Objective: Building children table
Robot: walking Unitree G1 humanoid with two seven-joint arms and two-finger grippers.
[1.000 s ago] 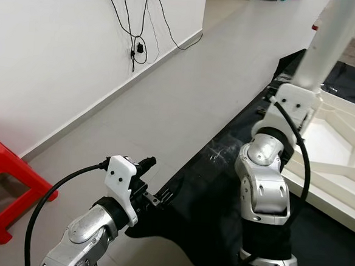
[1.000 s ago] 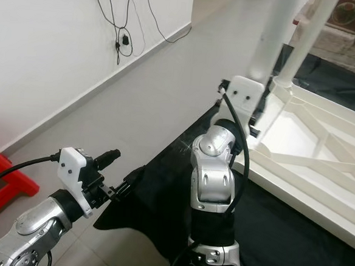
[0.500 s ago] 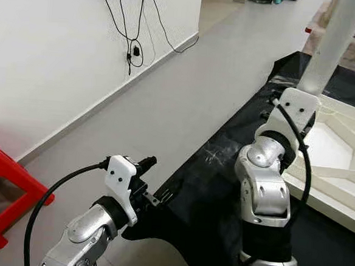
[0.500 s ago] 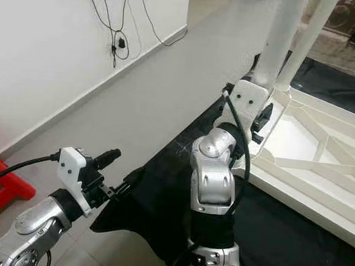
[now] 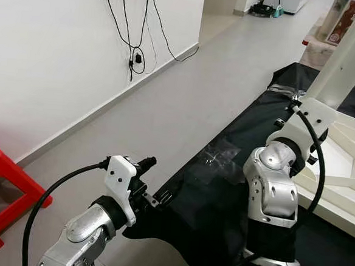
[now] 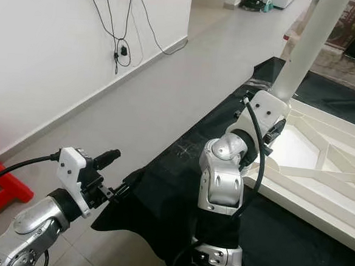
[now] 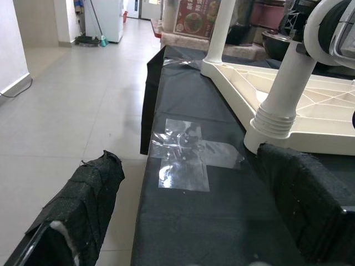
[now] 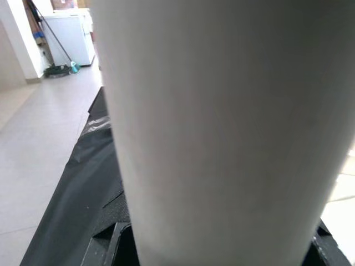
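A white children's table [image 6: 320, 179] lies upside down on a black mat [image 5: 222, 191]. One white table leg [image 5: 347, 59] rises from its near corner, and the right wrist view sees this leg [image 8: 222, 111] up close. My right gripper [image 6: 274, 115] is shut on the leg low down, near its ribbed collar [image 7: 274, 119], with black fingers [image 8: 105, 244] on either side. My left gripper [image 5: 159, 198] hovers over the mat's near edge. It is open, with its padded fingers [image 7: 77, 216] spread wide and nothing between them. A second leg [image 7: 221, 27] stands farther back.
A red plastic stool [image 5: 3, 182] stands on the grey tile floor at my left. Black cables [image 5: 135, 39] hang down the white wall. A patch of clear tape [image 5: 218, 157] sits on the mat. Open floor runs ahead along the wall.
My right wrist and the leg it holds have shifted to the right and slightly nearer. The camera has also moved a little. The left arm has stayed put.
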